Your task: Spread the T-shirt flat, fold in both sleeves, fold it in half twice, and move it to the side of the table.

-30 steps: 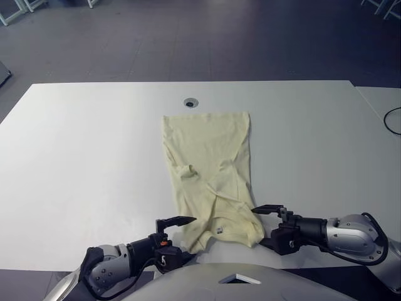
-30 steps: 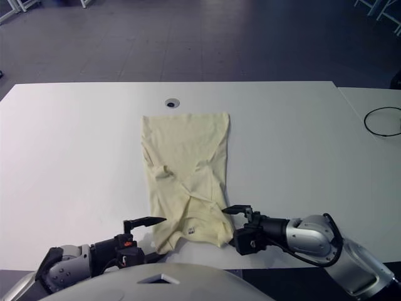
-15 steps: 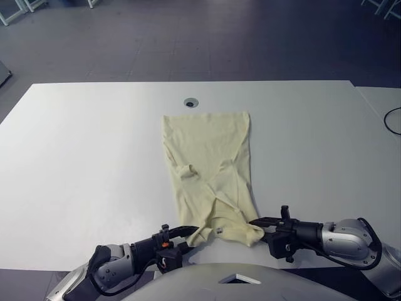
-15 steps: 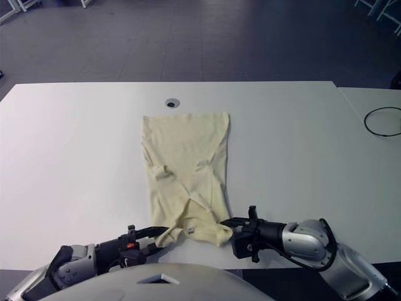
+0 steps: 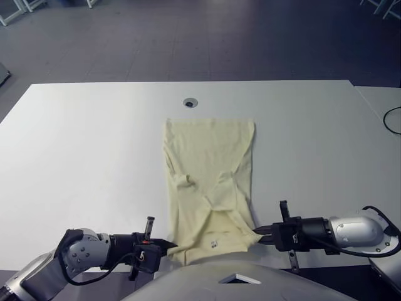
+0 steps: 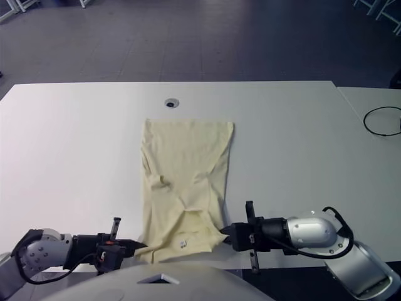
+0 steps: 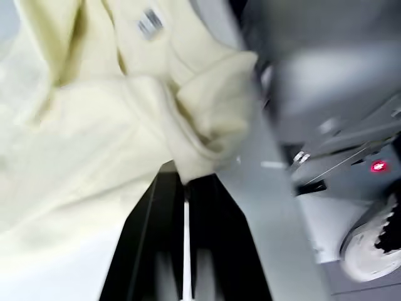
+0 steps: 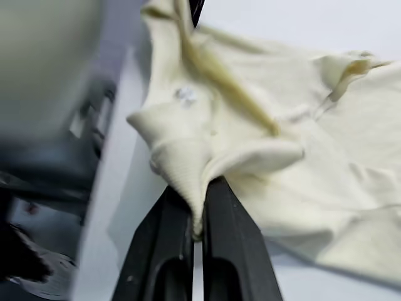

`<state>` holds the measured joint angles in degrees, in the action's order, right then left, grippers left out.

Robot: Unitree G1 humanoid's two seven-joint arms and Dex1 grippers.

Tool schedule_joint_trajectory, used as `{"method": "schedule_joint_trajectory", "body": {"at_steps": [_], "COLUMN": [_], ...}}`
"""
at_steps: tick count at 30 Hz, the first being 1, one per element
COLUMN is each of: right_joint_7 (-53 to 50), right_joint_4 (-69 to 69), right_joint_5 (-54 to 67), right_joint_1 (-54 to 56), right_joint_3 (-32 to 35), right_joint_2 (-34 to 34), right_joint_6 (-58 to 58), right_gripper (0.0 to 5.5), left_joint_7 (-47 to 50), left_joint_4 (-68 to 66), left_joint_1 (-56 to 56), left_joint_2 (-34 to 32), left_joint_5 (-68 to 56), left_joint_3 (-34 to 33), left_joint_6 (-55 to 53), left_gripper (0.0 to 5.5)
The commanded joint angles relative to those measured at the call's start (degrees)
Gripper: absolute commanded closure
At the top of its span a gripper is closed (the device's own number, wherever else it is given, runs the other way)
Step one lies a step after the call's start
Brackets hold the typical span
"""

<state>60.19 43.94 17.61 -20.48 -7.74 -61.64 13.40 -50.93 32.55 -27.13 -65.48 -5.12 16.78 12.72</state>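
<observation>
A pale yellow T-shirt (image 5: 210,182) lies lengthwise in the middle of the white table (image 5: 88,163), sleeves folded in, its far hem toward the table's back. My left gripper (image 5: 168,246) is shut on the shirt's near left corner at the table's front edge. My right gripper (image 5: 257,232) is shut on the near right corner. In the left wrist view the black fingers (image 7: 156,213) pinch a fold of the cloth (image 7: 188,144). The right wrist view has its fingers (image 8: 216,213) clamped on a bunched fold (image 8: 188,169).
A small round grommet (image 5: 189,102) sits in the table beyond the shirt's far hem. A black cable (image 6: 382,120) lies on the neighbouring table at the right. Wide bare tabletop lies on both sides of the shirt.
Both grippers went from open beside the shirt's near corners to shut on them. The near edge has been drawn toward the table's front and pulled wider, stretching the shirt straighter.
</observation>
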Motion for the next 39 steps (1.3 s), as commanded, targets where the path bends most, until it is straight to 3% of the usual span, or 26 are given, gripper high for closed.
{"method": "schedule_joint_trajectory", "body": {"at_steps": [1, 9, 14, 18, 22, 29, 39], "right_joint_7": [3.6, 13.4, 14.6, 15.8, 17.9, 23.0, 20.5], "right_joint_4": [2.0, -3.6, -11.1, -20.3, -32.5, -61.4, -100.0], "right_joint_5": [9.9, 23.6, 27.0, 27.9, 23.2, 6.0, -7.8], "right_joint_1": [4.3, 13.7, 25.2, 35.9, 47.6, 65.6, 82.8], "right_joint_3": [3.7, 7.1, 4.6, 1.3, -4.4, -15.3, -13.6], "right_joint_2": [-3.0, -7.5, -4.5, -0.4, 5.7, 19.7, 35.1], "right_joint_6": [8.7, 19.8, 25.9, 31.1, 32.3, 20.4, 2.7], "right_gripper": [5.5, 5.5, 5.5, 5.5, 5.5, 5.5, 5.5], "left_joint_7": [-4.4, -7.3, -10.8, -13.5, -16.5, -23.0, -27.5], "left_joint_4": [7.0, 9.9, 4.2, -3.0, -14.8, -41.8, -75.1], "left_joint_1": [1.5, 7.2, 15.5, 25.0, 37.5, 57.0, 73.6], "left_joint_2": [-3.2, -1.3, 0.7, 4.1, 9.8, 20.7, 31.3], "left_joint_5": [-9.0, -27.6, -39.0, -42.2, -40.9, -29.7, -14.3], "left_joint_3": [-3.3, -8.7, -12.5, -11.9, -8.8, -2.4, -1.9], "left_joint_6": [-10.5, -27.2, -35.9, -40.9, -45.2, -44.0, -30.1], "left_gripper": [5.47, 5.47, 5.47, 5.47, 5.47, 5.47, 5.47]}}
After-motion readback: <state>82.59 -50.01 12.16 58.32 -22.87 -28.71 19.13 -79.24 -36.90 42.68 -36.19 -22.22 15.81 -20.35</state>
